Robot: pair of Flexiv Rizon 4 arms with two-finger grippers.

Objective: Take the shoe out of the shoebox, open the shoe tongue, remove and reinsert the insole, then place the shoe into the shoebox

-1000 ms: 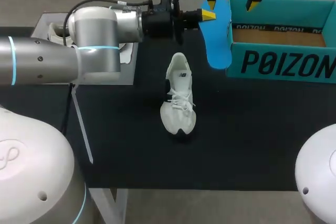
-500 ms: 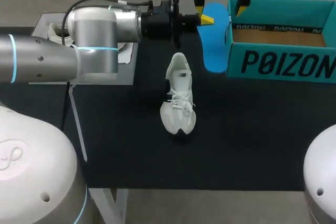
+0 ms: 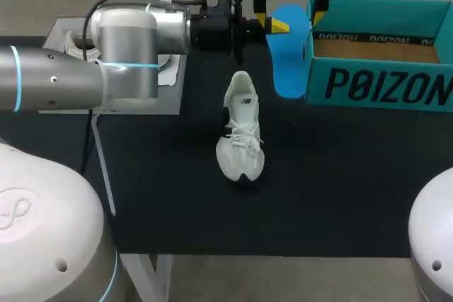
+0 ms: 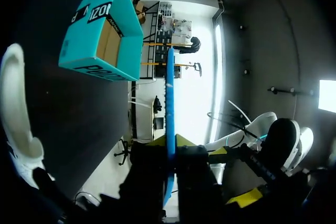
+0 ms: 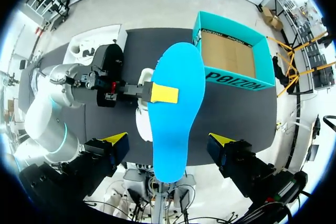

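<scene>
The blue insole (image 3: 286,61) hangs upright above the table, pinched near its top edge by my left gripper (image 3: 277,25), which is shut on it. My right gripper (image 3: 289,19) stands open with one yellow fingertip on each side of the insole's upper end, not touching it. In the right wrist view the insole (image 5: 176,114) fills the space between my right gripper's (image 5: 168,142) spread fingers, with the left gripper (image 5: 164,94) clamped on it. The left wrist view sees the insole (image 4: 169,98) edge-on in its gripper (image 4: 170,145). The white shoe (image 3: 241,136) lies on the black table, left of the open teal shoebox (image 3: 382,83).
A grey platform (image 3: 134,104) with a white object (image 3: 168,72) on it sits at the table's back left, under my left arm. The shoebox (image 5: 236,59) is empty, with brown cardboard inside. The shoe (image 4: 16,108) lies below the left gripper.
My right gripper has shifted left and come down around the insole's upper end. The left gripper and insole have barely moved. The shoe and box are still.
</scene>
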